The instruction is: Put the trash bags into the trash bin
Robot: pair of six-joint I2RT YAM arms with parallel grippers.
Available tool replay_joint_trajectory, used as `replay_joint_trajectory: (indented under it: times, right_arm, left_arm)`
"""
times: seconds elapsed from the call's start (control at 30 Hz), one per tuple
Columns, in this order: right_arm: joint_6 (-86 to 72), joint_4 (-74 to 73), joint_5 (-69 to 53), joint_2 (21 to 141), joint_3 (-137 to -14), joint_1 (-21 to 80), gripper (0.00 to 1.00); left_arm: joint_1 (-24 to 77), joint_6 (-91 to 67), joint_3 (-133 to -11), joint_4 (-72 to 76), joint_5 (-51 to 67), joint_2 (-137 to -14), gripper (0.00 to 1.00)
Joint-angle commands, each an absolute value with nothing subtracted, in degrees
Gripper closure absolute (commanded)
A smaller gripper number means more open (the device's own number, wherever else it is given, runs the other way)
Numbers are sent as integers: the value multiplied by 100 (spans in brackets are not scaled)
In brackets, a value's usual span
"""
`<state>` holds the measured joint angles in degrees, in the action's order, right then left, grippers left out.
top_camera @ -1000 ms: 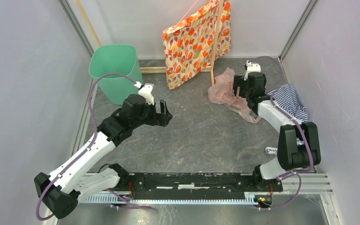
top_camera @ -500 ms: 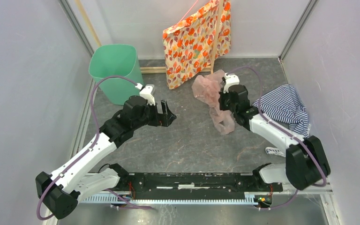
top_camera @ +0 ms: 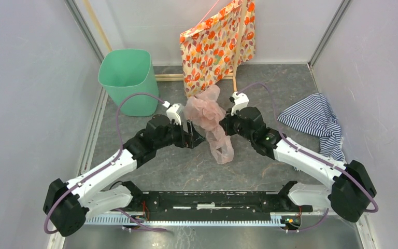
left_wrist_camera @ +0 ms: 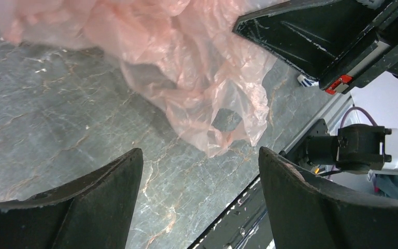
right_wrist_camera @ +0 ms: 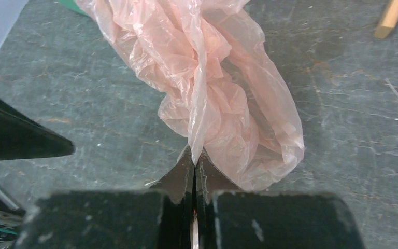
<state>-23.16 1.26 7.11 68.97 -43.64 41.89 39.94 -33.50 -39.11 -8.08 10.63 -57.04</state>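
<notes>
Right tool (top_camera: 222, 126) dragged trash bag (top_camera: 207, 111) across grey floor (top_camera: 238, 176).

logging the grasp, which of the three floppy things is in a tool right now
The translucent pink trash bag, pinched by the shut right tool; no tool touches the floral bag or striped cloth.

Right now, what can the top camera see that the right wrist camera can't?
Only the top view shows the whole trash bin, the orange floral bag, the striped cloth and both whole arms. Only the right wrist view shows, close up, the right hand pinched shut on a fold of plastic. Both show the pink trash bag and the grey table.
</notes>
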Motion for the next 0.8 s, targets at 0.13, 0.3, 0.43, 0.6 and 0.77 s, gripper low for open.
replay_joint_trajectory:
  times: [0.13, 0.3, 0.43, 0.6, 0.77]
  right_arm:
    - [-2764, 223, 587, 6847, -4640, 4457, 100]
    - [-3414, 441, 772, 6786, -4501, 4652, 100]
    - [-4032, 466, 1214, 6785, -4492, 4886, 100]
    - [-5070, 275, 2046, 6757, -4412, 5194, 100]
    - [-5658, 73, 2636, 6696, -4483, 5414, 100]
  left_arm:
    - [4305, -3586, -3680, 131, 1061, -5833, 13]
    - [4661, -3710, -3455, 478, 728, -5983, 13]
    - [5135, -3783, -3303, 842, 278, -6148, 13]
    - [5603, -3889, -3174, 901, -543, -6193, 12]
    - [5889, -4060, -2993, 711, -1279, -6092, 13]
